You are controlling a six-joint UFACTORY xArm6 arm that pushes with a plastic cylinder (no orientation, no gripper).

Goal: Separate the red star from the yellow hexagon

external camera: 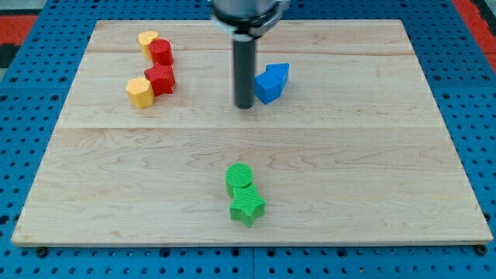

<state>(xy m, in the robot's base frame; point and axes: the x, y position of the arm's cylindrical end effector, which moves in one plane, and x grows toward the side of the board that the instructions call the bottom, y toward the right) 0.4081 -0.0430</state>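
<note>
One dark rod hangs down from the view's top centre, and my tip [245, 105] rests on the wooden board [387, 155] in its upper middle part. The rod holds nothing; it is a bare straight stick with no block pressed against its end. Just beside my tip, to the view's right, sits a pair of blue blocks: a blue cube, closest to the rod and seemingly just short of touching it, and a second blue block [280, 72] with a pointed top touching it at its upper right.

Well apart from my tip, toward the view's upper left, lies a cluster of four blocks. The red star [162, 78] sits with the yellow hexagon [139, 92] touching it on its lower left side. Above the red star, and touching or almost touching it, stands a red block [161, 52] of a rounded shape that cannot be made out exactly, and a yellow block [147, 40] touches that one at its upper left.

Toward the view's bottom centre, well apart from everything else, a green cylinder [239, 177] and a green star [247, 208] sit touching, the star just below the cylinder.

Around the board runs a blue pegboard surface [31, 116].
</note>
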